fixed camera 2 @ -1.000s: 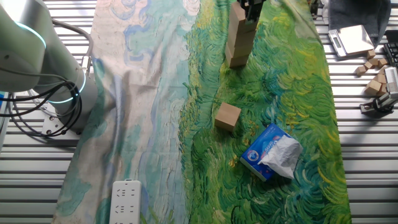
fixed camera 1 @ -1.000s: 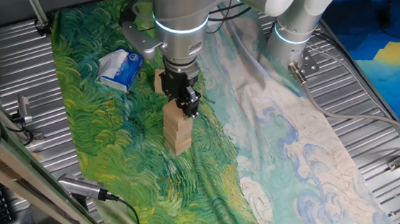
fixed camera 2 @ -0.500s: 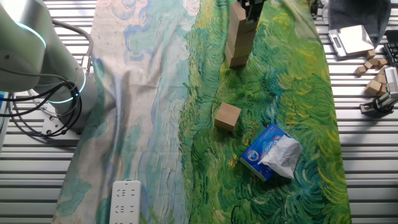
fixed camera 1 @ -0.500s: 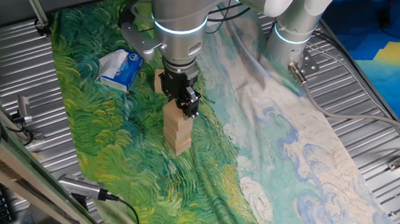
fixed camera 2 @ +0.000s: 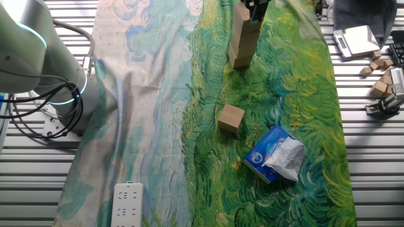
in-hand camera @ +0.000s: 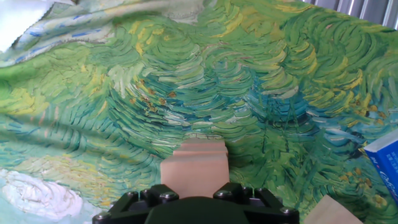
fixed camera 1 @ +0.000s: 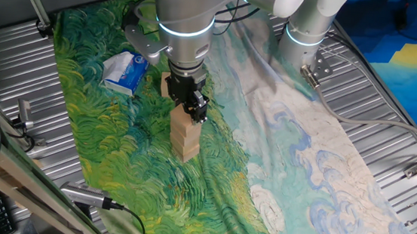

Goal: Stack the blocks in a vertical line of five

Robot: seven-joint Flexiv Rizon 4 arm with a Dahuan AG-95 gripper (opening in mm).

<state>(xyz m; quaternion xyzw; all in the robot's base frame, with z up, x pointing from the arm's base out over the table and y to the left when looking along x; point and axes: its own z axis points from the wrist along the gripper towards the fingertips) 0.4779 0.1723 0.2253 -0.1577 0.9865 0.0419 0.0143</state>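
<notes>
A stack of tan wooden blocks point(fixed camera 1: 185, 135) stands upright on the green painted cloth; it also shows in the other fixed view point(fixed camera 2: 242, 39). My gripper point(fixed camera 1: 193, 108) is at the stack's top, its fingers on either side of the top block point(in-hand camera: 195, 169), shut on it. In the other fixed view the gripper point(fixed camera 2: 255, 7) is at the top edge, mostly cut off. One loose block point(fixed camera 2: 231, 117) lies apart on the cloth, just behind the stack in one fixed view point(fixed camera 1: 165, 84) and at the bottom right of the hand view point(in-hand camera: 329, 213).
A blue-and-white soft packet point(fixed camera 2: 275, 155) lies near the loose block, also seen at left point(fixed camera 1: 125, 71). A white power strip point(fixed camera 2: 126, 203) lies on the cloth's pale end. Spare wooden blocks point(fixed camera 2: 381, 70) and a small scale point(fixed camera 2: 358, 39) sit off the cloth.
</notes>
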